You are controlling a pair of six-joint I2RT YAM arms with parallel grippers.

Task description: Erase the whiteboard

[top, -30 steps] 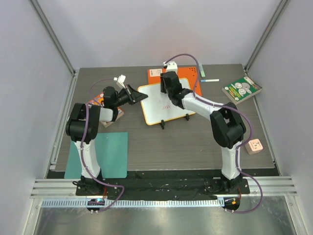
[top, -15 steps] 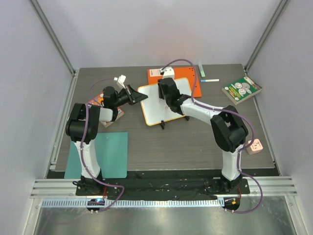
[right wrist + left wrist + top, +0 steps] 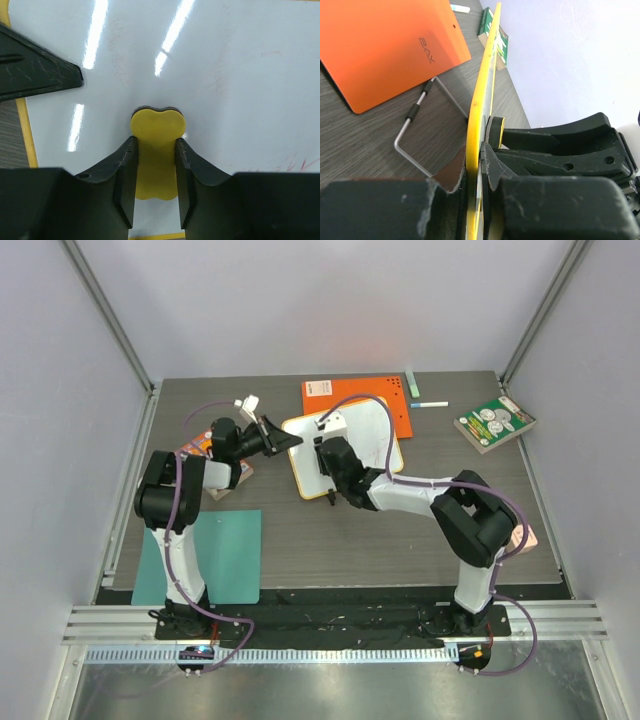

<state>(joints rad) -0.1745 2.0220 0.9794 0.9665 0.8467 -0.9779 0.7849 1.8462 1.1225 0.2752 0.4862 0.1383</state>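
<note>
Yellow eraser (image 3: 156,125) shows best in the right wrist view: kidney-shaped pad, pinched between the right claw's (image 3: 155,150) fingers, jaws narrow, face flat on the whiteboard (image 3: 240,75). From overhead the right claw (image 3: 325,455) hides it completely.

Left wrist view gives the board (image 3: 482,100) edge-on: thin yellow rim clamped in the left claw (image 3: 482,165), jaws closed down to rim thickness. Also shows a bent wire stand (image 3: 415,115) behind the board and an orange book (image 3: 385,45) flat on the table beyond it. Overhead, that claw (image 3: 290,437) holds the board's (image 3: 375,440) left edge.

Board: glossy white, yellow rim, rounded corners, tilted on its stand. Faint red smears on the surface ahead and to the right of the eraser, more red strokes at the lower right; unreadable. Ceiling lights glare in streaks across it.

Left claw's finger sits just up-left of the eraser, apart from it.
</note>
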